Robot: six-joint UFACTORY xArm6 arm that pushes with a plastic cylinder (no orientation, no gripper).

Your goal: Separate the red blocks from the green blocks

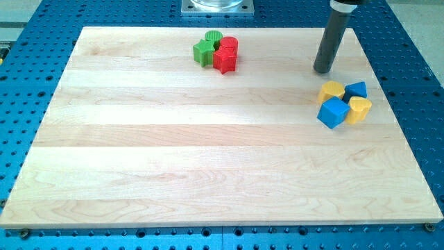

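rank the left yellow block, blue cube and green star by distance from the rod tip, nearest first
Measured from my tip, camera view:
1. Left yellow block, just below the tip, slightly to the view's right.
2. Blue cube, lower still in the same cluster.
3. Green star, far off to the view's left, touching the red blocks.

Far side of board, slightly left of centre: green star block [203,53], green cylinder [213,37], red cylinder [229,46] and red star block [225,60], all bunched in one cluster. Greens left, reds right, touching. Red star nearest; green cylinder farthest, probably upright, partly hidden.
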